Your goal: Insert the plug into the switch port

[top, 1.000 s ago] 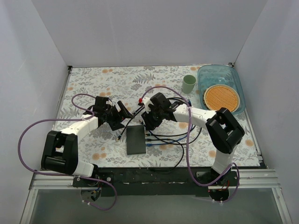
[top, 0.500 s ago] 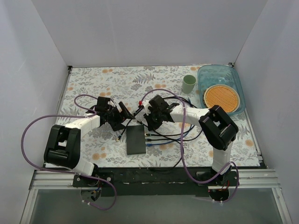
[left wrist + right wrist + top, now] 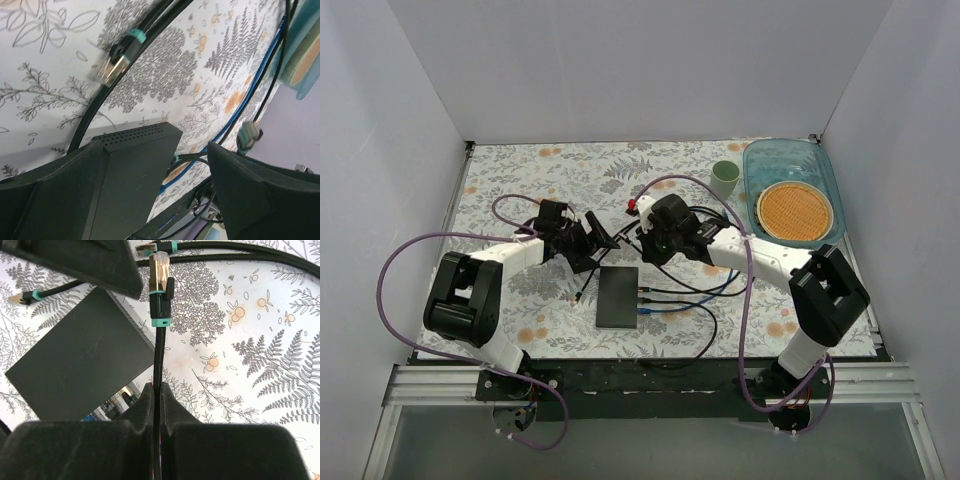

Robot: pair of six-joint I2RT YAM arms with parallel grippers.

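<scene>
The switch (image 3: 618,297) is a flat dark grey box on the floral cloth. Black and blue cables enter the ports on its right long edge (image 3: 642,295); the sockets themselves are too small to make out. My right gripper (image 3: 650,240) is just beyond the box's far right corner. It is shut (image 3: 159,390) on a black cable, whose plug (image 3: 159,280) with a teal ring sticks out ahead, above the cloth beside the box (image 3: 80,365). My left gripper (image 3: 600,238) is open (image 3: 155,150), its fingers above the cloth just beyond the box's far left corner.
A loose plug (image 3: 112,62) on a black cable lies on the cloth left of the box. More plugs (image 3: 145,248) and cables lie nearby. A green cup (image 3: 725,180) and a blue tray (image 3: 820,165) holding an orange disc (image 3: 794,210) stand at the back right.
My right gripper has moved back and to the right with the cable. My left gripper has shifted right toward the box's far end. The box has slid slightly to the right.
</scene>
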